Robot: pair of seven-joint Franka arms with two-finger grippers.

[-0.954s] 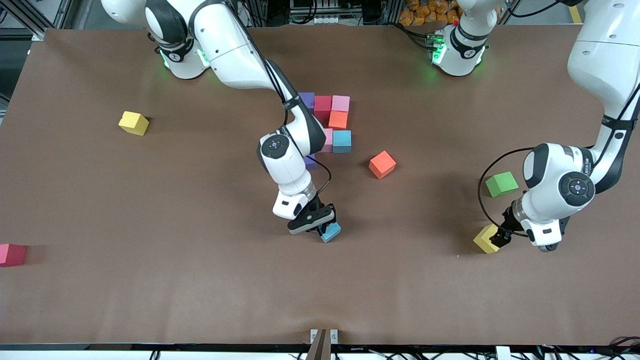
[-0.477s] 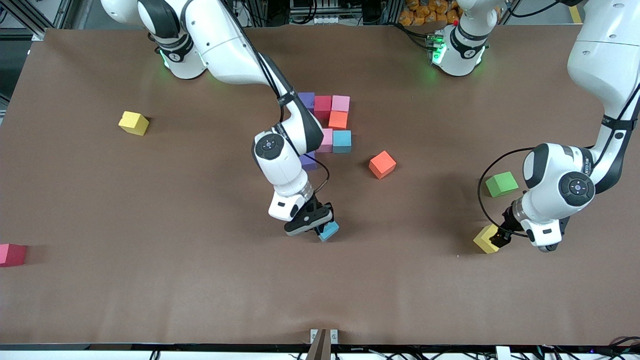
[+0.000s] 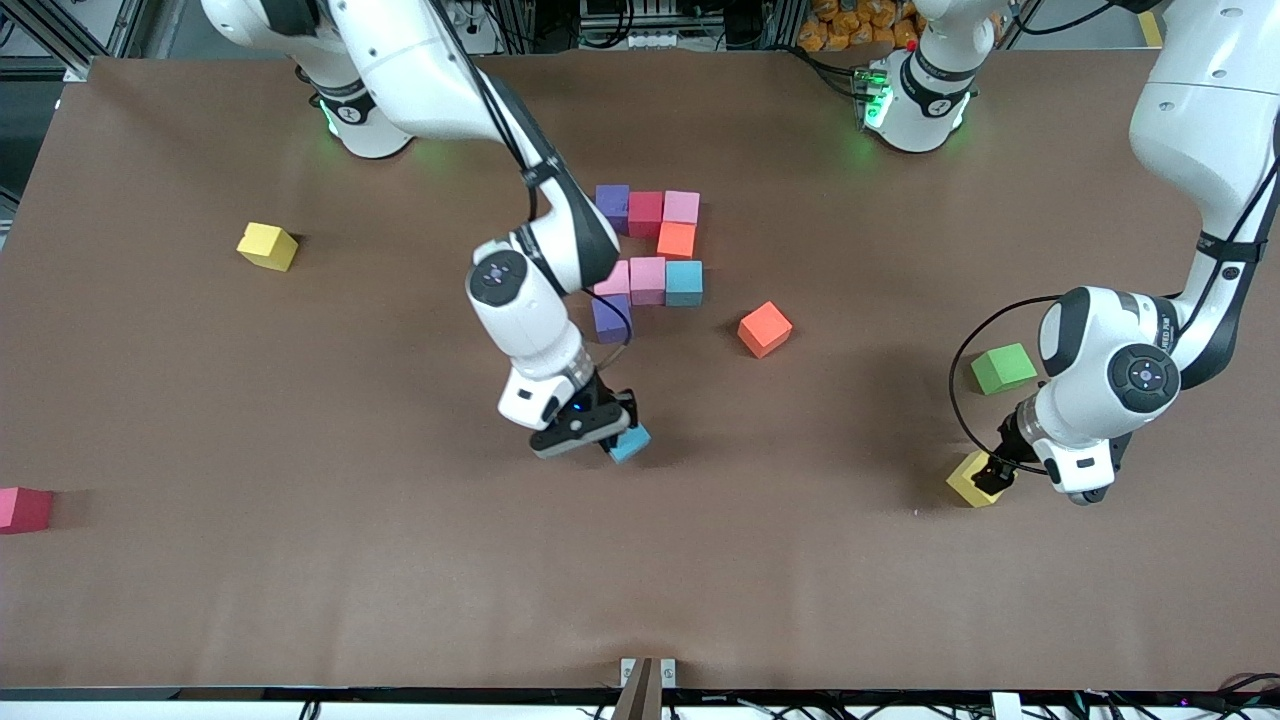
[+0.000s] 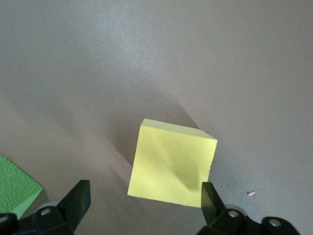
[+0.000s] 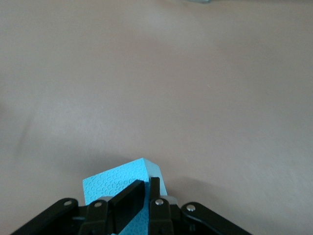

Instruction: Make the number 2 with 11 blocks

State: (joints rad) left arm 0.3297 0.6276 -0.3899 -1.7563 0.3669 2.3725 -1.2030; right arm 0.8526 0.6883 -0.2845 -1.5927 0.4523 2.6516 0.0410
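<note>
Brown covering spans our bench (image 3: 300,600), and the number 2 (image 3: 650,260) is partly built near the middle of the edge where the bases stand. We count eight blocks there: purple, red and pink across one row, orange below, then pink, pink and light blue, and a purple one (image 3: 610,318) starting the next row. By our judgement three places remain.

Our right hand (image 3: 600,440) pinches a light blue block (image 3: 630,443) over the bench's middle, nearer the front camera than the digit. Our left hand (image 3: 990,478), fingers spread, hovers over a yellow block (image 3: 968,480) toward the left arm's end. Loose orange (image 3: 764,328), yellow (image 3: 267,245), red (image 3: 24,508) and green (image 3: 1002,367) cubes lie scattered.
</note>
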